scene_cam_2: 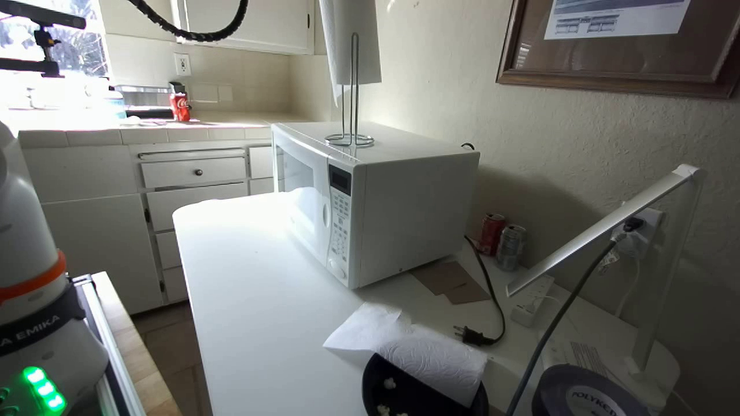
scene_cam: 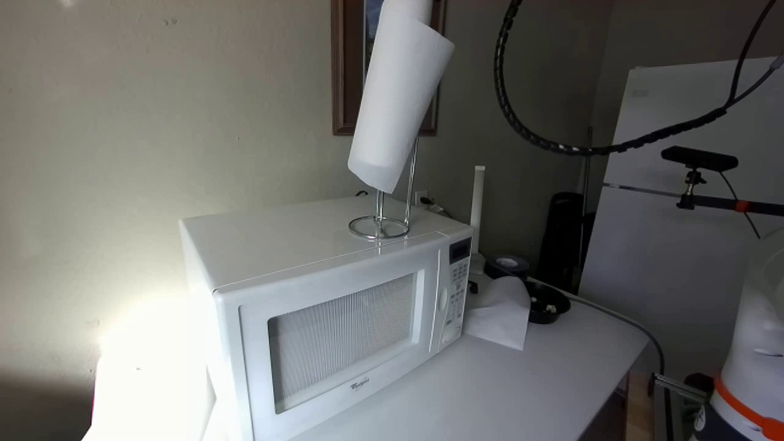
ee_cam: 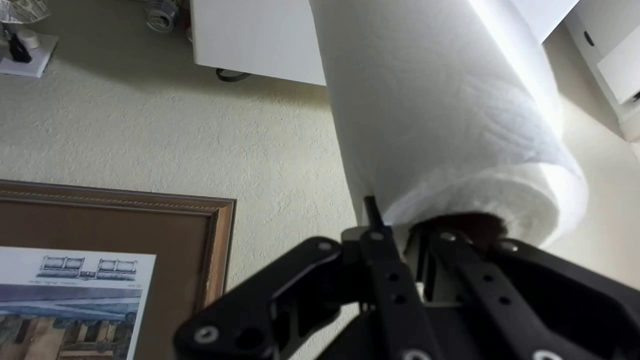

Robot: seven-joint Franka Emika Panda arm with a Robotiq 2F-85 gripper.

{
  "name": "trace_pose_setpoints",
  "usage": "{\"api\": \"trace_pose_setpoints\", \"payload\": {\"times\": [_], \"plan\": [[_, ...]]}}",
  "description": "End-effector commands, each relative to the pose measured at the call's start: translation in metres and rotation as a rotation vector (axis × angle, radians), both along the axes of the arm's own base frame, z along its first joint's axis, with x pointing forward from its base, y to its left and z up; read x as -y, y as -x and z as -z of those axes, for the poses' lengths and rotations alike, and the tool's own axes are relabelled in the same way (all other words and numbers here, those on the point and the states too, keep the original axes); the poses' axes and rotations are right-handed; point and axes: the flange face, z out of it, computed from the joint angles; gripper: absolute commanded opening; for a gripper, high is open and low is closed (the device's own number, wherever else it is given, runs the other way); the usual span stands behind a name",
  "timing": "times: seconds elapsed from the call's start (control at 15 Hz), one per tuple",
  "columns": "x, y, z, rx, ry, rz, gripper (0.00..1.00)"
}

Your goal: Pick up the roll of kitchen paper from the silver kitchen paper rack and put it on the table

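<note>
Your claw (ee_cam: 400, 220), pinching the end wall of the kitchen paper roll (scene_cam: 398, 98), one fingertip lost inside. Roll: tilted above the base of the silver rack (scene_cam: 380, 208), top cropped in both exterior views; you cannot tell whether a rod enters. Rack: atop the microwave (scene_cam: 343, 337). On the table (scene_cam: 551, 367): tissue (scene_cam: 499, 315), part-hiding a black bowl (scene_cam: 547, 318).

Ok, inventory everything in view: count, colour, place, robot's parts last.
paper roll: 1, white, tilted above microwave
rack: 1, silver, on microwave
microwave: 1, white, on table
table: 1, white, under microwave
bowl: 1, black, on table
loose towel: 1, white, partly over bowl
tape roll: 1, dark, on table
lamp: 1, white, on table
cans: 3, red and silver, table and counter
framed picture: 1, brown, on wall
refrigerator: 1, white, beyond table
cabinets: several, white, beyond table
camera: 1 per exterior view, black, mounted
arm: 1, white, beside table
gripper: 1, black, on roll's rim
</note>
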Motion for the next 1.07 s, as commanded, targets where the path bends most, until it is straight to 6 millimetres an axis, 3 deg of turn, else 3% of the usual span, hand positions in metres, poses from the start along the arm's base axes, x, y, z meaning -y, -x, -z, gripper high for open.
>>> {"api": "trace_pose_setpoints", "payload": {"times": [0.0, 0.6, 1.0], "plan": [[-0.008, 0.007, -0.024, 0.002, 0.009, 0.031, 0.03], [-0.012, 0.032, -0.073, 0.018, -0.017, 0.055, 0.03], [-0.01, 0.032, -0.093, 0.063, -0.006, 0.084, 0.03]]}}
